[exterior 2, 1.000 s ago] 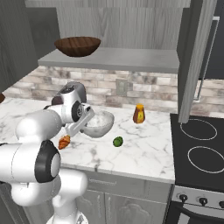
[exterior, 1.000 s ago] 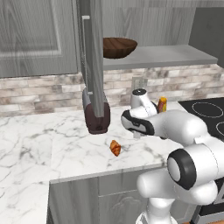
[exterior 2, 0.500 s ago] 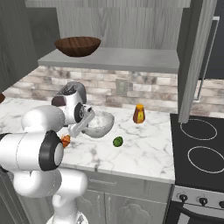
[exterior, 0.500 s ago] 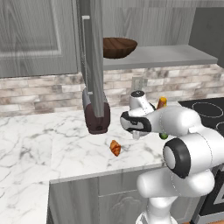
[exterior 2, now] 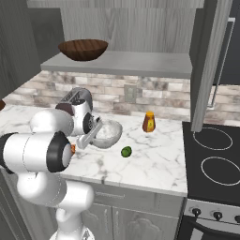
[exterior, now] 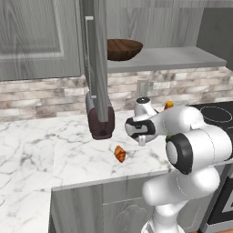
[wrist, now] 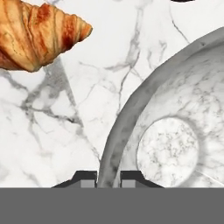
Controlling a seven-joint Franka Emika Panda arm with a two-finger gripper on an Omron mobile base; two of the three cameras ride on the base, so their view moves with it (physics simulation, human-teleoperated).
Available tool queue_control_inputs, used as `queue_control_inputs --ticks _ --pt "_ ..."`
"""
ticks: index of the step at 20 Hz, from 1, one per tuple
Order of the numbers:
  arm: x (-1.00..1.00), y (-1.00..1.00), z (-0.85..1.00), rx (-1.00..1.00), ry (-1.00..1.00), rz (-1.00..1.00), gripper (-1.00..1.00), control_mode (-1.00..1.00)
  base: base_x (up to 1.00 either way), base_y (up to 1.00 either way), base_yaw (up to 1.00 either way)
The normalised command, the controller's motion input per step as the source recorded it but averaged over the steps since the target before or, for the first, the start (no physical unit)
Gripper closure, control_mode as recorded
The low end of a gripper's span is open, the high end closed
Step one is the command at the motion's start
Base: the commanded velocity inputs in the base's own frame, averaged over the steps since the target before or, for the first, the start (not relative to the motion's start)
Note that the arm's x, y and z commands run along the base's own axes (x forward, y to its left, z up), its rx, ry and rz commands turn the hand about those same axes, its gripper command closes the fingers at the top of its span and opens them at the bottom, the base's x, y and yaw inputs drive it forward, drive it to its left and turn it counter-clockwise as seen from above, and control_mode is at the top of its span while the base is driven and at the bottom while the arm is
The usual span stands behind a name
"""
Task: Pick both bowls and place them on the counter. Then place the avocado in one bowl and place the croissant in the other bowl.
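Low over the counter (wrist: 65,131), arm folded, jaws pinching marbled bowl (wrist: 175,131) rim

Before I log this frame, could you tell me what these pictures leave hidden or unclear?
- Marbled bowl: in the right base view the gripper covers its left side; whether it rests on the counter is unclear.
- Gripper: the hand view's bottom edge cuts off the fingers below the tips astride the bowl's rim.
- Croissant: cut by the hand view's top-left corner.

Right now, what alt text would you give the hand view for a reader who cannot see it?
The gripper is shut on the rim of the pale grey-white marbled stone bowl, one dark fingertip on each side of the rim. The bowl is over the white marble counter, with the ridged orange-brown croissant lying at upper left.
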Motion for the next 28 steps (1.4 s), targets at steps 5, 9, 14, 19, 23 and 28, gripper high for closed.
queue_control_inputs --ticks 5,9,14,19,23,28 --pt "0.15 0.0 -0.23 0.0 0.04 0.05 1.0 -1.0 0.0 0.0 0.0" --pt "0.14 0.0 -0.23 0.0 0.06 0.04 1.0 -1.0 0.0 0.0 0.0" --pt "0.06 0.0 -0.12 0.0 0.07 0.03 -1.0 -1.0 0.0 0.0 0.0" --pt "-0.01 0.0 0.0 0.0 0.01 0.0 -1.0 -1.0 0.0 0.0 0.0" --pt "-0.14 0.0 0.2 0.0 -0.01 0.0 -1.0 -1.0 0.0 0.0 0.0" --pt "-0.29 0.0 0.6 0.01 -0.1 -0.03 -1.0 -1.0 0.0 0.0 0.0"
